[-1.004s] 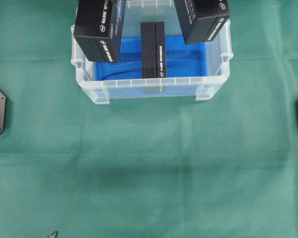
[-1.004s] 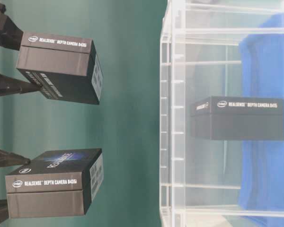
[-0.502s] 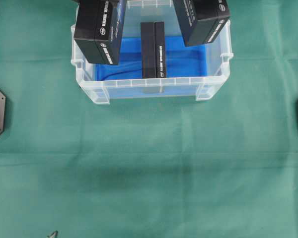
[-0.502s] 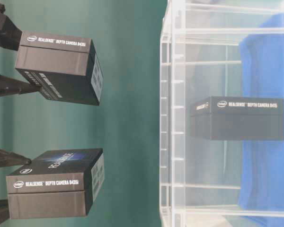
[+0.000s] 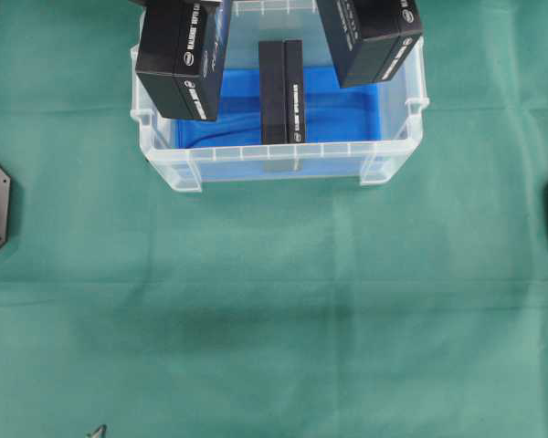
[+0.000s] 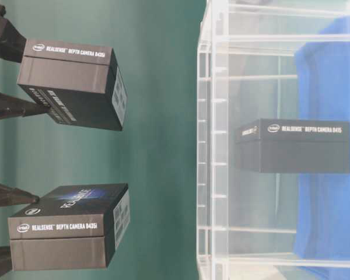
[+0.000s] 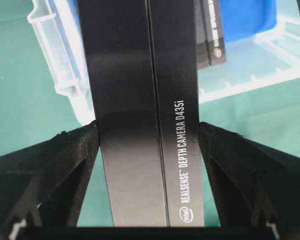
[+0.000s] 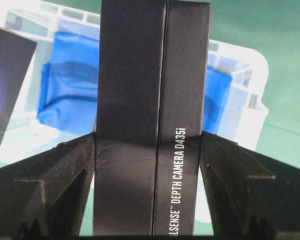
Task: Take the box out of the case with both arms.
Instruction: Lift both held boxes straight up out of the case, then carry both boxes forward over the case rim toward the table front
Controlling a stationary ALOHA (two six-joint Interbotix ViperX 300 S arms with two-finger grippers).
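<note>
Green cloth underlies the case (image 5: 164, 164) as left gripper (image 7: 149, 137) and right gripper (image 8: 149, 142) each pinch a box; both should lift level, clearing the rim.

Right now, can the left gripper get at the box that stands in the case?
Probably not: the left gripper is shut on its own RealSense box. The box in the case stands uncovered, so only that load hinders.

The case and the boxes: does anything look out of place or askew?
Mostly tidy. One box stands on edge in the case; its blue sheet is rumpled. The two lifted boxes hang tilted.
</note>
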